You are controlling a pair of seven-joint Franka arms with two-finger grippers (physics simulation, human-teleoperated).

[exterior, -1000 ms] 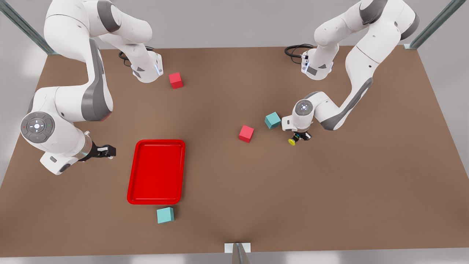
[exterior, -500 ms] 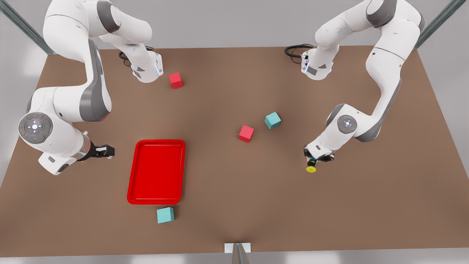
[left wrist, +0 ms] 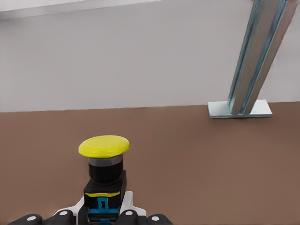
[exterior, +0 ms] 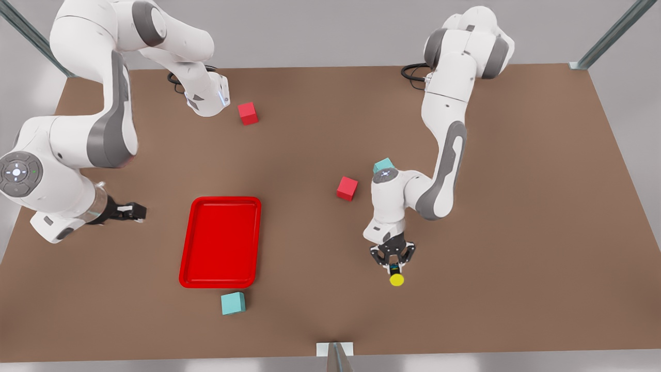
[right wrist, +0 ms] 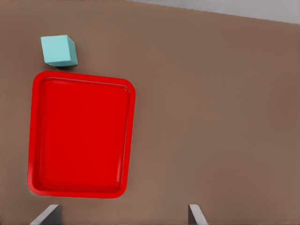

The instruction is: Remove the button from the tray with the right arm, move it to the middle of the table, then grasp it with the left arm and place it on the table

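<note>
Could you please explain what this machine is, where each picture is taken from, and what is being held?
These are simulator renders of two white robot arms, each ending in a two-finger gripper.

The front view looks down on a brown table. The other two pictures come from cameras on the arms' wrists.

The left gripper, right of centre in the front view, is shut on the button, a yellow cap on a black body; its wrist camera shows it up close.

The right gripper waits open at the front view's left, beside the red tray, which its wrist camera shows from above.

Two red cubes and two teal cubes lie on the table.
</note>
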